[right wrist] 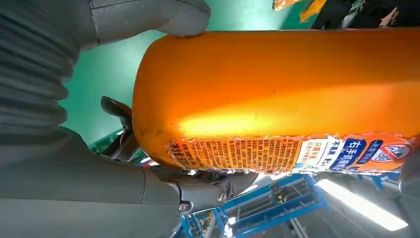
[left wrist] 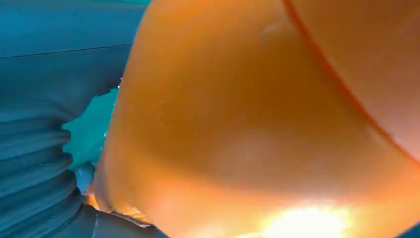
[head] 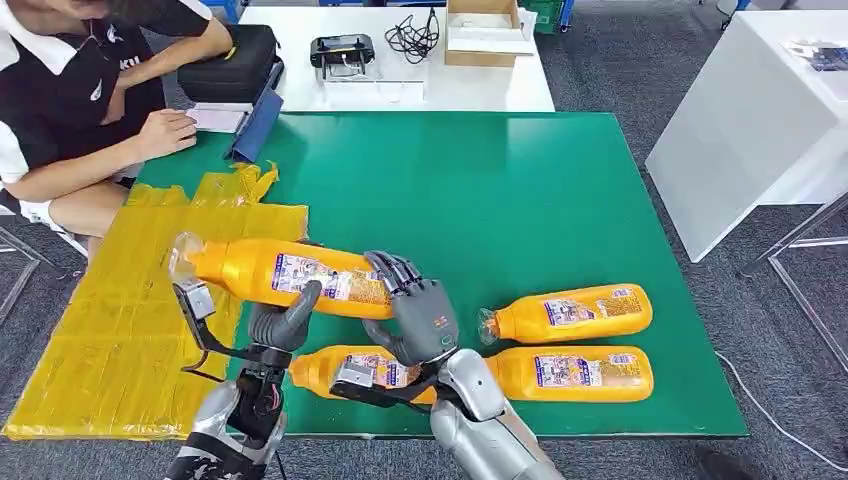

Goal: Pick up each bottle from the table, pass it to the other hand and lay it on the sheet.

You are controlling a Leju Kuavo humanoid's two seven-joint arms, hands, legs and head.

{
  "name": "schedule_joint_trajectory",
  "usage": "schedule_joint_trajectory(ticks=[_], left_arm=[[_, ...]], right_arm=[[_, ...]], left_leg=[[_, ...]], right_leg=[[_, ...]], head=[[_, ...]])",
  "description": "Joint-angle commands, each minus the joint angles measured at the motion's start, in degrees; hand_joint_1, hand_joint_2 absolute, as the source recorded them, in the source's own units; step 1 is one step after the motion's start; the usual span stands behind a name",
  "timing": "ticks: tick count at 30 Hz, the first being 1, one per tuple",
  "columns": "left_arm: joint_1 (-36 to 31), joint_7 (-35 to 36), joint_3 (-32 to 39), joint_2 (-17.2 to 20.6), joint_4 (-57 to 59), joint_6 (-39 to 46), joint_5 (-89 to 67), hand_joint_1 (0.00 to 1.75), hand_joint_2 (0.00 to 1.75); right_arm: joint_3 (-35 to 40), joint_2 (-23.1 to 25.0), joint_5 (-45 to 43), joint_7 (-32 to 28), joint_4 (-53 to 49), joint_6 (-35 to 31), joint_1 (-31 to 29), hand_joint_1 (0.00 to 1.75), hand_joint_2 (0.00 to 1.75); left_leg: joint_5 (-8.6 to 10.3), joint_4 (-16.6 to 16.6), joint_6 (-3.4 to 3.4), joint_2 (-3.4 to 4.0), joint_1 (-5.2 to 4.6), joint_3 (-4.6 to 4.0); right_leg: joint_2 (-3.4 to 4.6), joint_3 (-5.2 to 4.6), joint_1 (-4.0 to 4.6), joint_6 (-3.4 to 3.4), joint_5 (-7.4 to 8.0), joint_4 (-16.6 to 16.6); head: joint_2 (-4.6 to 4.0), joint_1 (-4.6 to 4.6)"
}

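One yellow sheet (head: 120, 330) on the counter's (head: 520, 190) left edge. Four orange bottles: one held bottle (head: 285, 275) in the air just right of the sheet — left robot hand (head: 283, 322) and right robot hand (head: 420, 315) both grip it — three bottles (head: 575, 345) lie right of it.

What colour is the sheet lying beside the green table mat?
Yellow. The sheet is crinkled and plastic-looking, and shows best in the head view.
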Motion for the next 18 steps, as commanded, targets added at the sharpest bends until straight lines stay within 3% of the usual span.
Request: schedule_joint_trajectory(ticks=[1, 8, 12, 18], left_arm=[[-1.5, -3.6, -3.3, -0.4, -2.1, -1.5, -3.4, 1.75, 1.75], [-1.4, -6.8, -1.2, 1.2, -6.0, 3.9, -10.3, 1.75, 1.75], [-1.4, -6.6, -1.0, 1.1, -6.1, 3.9, -10.3, 1.75, 1.75], [-3.4, -11.7, 0.8, 5.1, -10.5, 23.4, -37.5, 1.75, 1.75]], right_arm=[[1.7, -2.8, -5.3, -2.3, -0.1, 0.4, -0.8, 0.03, 1.75], [-1.4, -6.7, -12.6, -3.6, -13.4, 0.8, 2.9, 0.00, 1.75], [-1.4, -7.0, -12.7, -3.2, -14.3, 1.2, 3.3, 0.00, 1.75], [-7.5, -11.7, -17.3, -4.2, -36.8, 1.6, 11.2, 0.00, 1.75]], left_leg=[[-0.04, 0.0, -0.05, -0.18, 0.06, 0.15], [-0.01, 0.0, -0.05, -0.19, 0.06, 0.06], [0.00, 0.0, -0.03, -0.10, 0.02, 0.00], [-0.03, 0.0, -0.09, -0.29, 0.07, 0.06]], right_leg=[[-0.15, 0.24, 0.05, -0.02, -0.07, -0.1], [-0.16, 0.15, 0.06, -0.03, -0.05, -0.1], [-0.07, 0.07, 0.02, -0.01, -0.01, 0.0], [-0.25, 0.18, 0.07, -0.05, -0.11, 0.0]], head=[[0.00, 0.00], [0.00, 0.02], [0.00, 0.00], [0.00, 0.02]])
